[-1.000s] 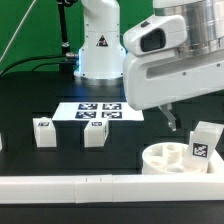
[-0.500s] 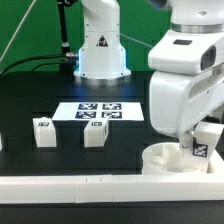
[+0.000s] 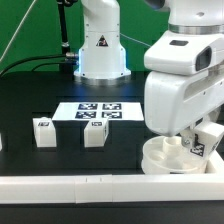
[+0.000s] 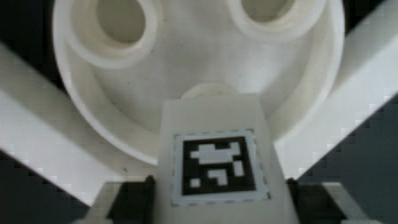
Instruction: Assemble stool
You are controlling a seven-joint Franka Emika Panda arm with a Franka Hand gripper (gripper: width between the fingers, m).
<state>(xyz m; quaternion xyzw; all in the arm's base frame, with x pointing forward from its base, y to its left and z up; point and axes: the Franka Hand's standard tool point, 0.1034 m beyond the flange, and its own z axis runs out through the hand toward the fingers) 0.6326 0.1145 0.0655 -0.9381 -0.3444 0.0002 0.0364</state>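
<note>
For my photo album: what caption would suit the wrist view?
Gripper closed on a tagged white leg in the round seat.

A black bench point(image 3: 40, 95) fills the exterior view, and its matte top is softly and evenly lit. Behind it, at the exterior view's left, hangs a green backdrop point(image 3: 25, 30). A long white border wall point(image 3: 60, 187) runs along the near edge. The marker board point(image 3: 100, 113) lies flat near the middle of the bench.

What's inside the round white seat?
Two round holes show in the seat. The leg covers part of it, so anything there is hidden.
</note>
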